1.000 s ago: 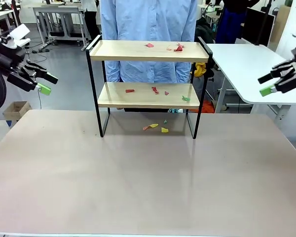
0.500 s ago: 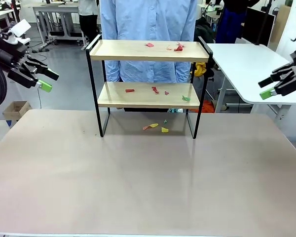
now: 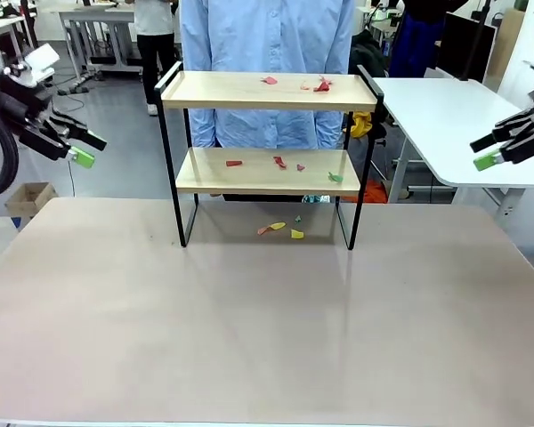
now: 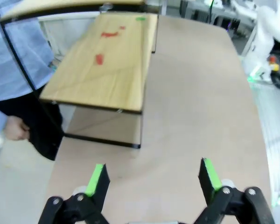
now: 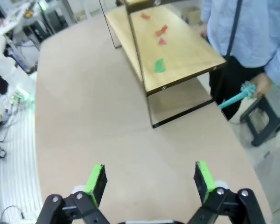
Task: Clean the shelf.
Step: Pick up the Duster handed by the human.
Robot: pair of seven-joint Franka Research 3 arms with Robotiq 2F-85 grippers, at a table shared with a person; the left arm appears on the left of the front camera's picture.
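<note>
The pale beige table [image 3: 249, 338] runs wide and bare in front. The shelf [image 3: 222, 91] stands upright at its far middle, just in front of a person in a light blue shirt [image 3: 267, 44]. Red paper scraps [image 3: 322, 85] lie on its top board. More red bits [image 3: 279, 162] and a green scrap [image 3: 335, 178] lie on the lower board. Yellow, orange and green scraps [image 3: 279, 228] lie on the table between its legs. A white table [image 3: 436, 116] sits beyond on the right, a cardboard box [image 3: 31, 197] on the floor at the left, and workbenches stand farther back.

The left gripper [image 3: 91, 149] hangs in the air off the table's left edge, well apart from the shelf, fingers spread and empty. The right gripper [image 3: 481, 153] hovers over the white table on the right, likewise spread with nothing between its pads.

In the right wrist view the right gripper [image 5: 149, 175] looks down on the shelf's end, and the person's hand [image 5: 261, 86] holds a teal tool [image 5: 233, 99] beside it.
</note>
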